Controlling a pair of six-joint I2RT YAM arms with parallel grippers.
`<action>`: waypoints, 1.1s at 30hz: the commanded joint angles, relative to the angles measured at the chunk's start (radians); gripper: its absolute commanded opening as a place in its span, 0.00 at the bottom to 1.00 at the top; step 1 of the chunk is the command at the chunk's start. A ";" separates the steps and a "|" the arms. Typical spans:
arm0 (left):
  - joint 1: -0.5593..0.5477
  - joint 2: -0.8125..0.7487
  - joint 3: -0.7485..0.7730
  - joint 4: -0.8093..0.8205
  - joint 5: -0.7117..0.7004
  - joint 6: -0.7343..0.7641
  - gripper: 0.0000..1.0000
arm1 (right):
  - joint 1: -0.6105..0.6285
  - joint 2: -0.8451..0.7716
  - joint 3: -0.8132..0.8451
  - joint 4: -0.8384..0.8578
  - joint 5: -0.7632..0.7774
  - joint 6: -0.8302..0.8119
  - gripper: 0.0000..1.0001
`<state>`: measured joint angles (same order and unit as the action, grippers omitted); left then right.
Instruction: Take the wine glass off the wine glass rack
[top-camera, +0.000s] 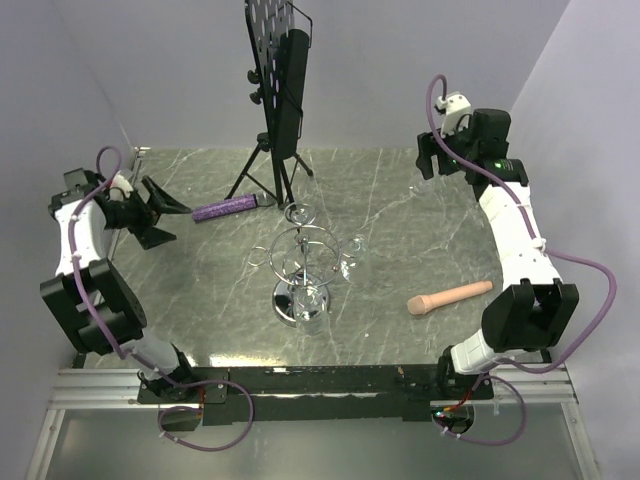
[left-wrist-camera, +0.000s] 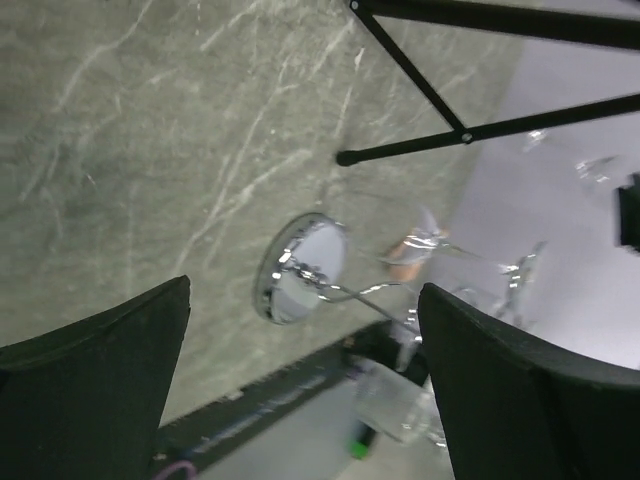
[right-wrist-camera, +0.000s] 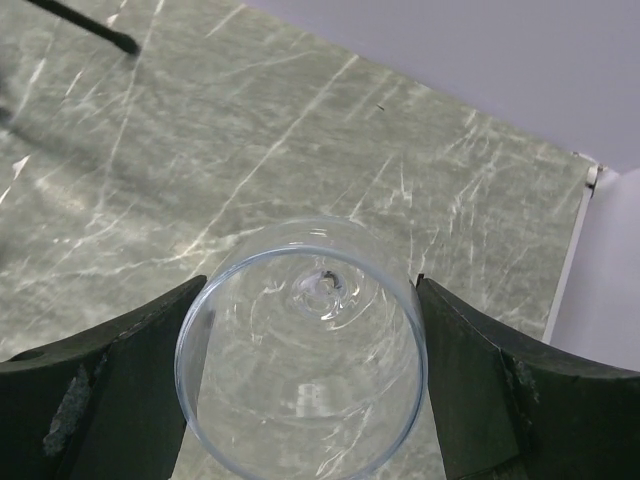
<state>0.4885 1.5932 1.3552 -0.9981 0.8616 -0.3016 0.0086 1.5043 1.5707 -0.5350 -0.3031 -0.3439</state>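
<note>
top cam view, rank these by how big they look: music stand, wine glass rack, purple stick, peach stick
1. music stand
2. wine glass rack
3. peach stick and purple stick: about the same length, so not ranked

wine glass (right-wrist-camera: 300, 400): clear, empty, viewed rim-on with the stem behind the bowl | lower centre of the right wrist view, bowl gripped on both sides by the right claw (right-wrist-camera: 310, 288) (off the rack) | wine glass rack (top-camera: 300, 262): chrome wire, upright on its round shiny base, centre of the top view | clear glasses (top-camera: 311, 306) hang from its looped arms
</note>
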 joint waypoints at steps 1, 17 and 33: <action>-0.050 -0.094 -0.068 0.128 -0.108 0.071 1.00 | -0.056 0.022 -0.037 0.168 -0.054 0.055 0.57; -0.117 -0.259 -0.292 0.349 -0.256 0.088 1.00 | -0.116 0.131 -0.138 0.271 -0.039 0.108 0.57; -0.126 -0.242 -0.246 0.346 -0.239 0.061 1.00 | -0.117 0.231 -0.064 0.222 -0.027 0.106 0.62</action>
<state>0.3656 1.3563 1.0748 -0.6899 0.6121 -0.2260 -0.0990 1.7367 1.4273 -0.3519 -0.3157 -0.2508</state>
